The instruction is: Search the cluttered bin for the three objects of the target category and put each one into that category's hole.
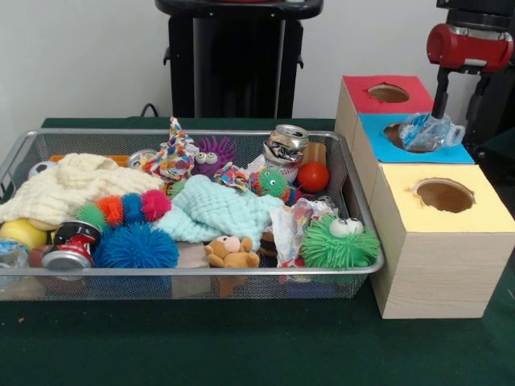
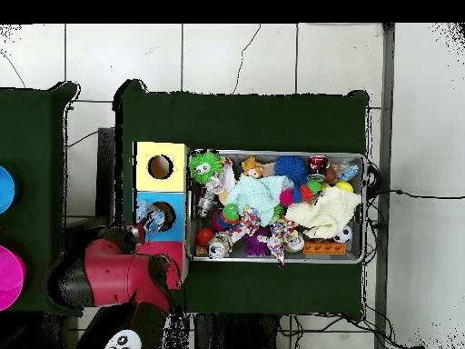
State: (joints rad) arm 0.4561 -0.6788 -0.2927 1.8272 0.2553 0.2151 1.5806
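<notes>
You have the gripper (image 1: 435,121) over the blue box (image 1: 418,150), the middle of three boxes standing just beside the wire bin (image 1: 193,273) on the green surface (image 1: 241,346), and its fingers are open, with a crumpled clear plastic bottle (image 1: 429,131) right at that box's hole. You can see a red box (image 1: 385,94) behind and a yellow box (image 1: 442,233) in front. In the bin, a crushed can (image 1: 285,145) stands near the back edge and another can (image 1: 71,247) lies at the front left corner.
</notes>
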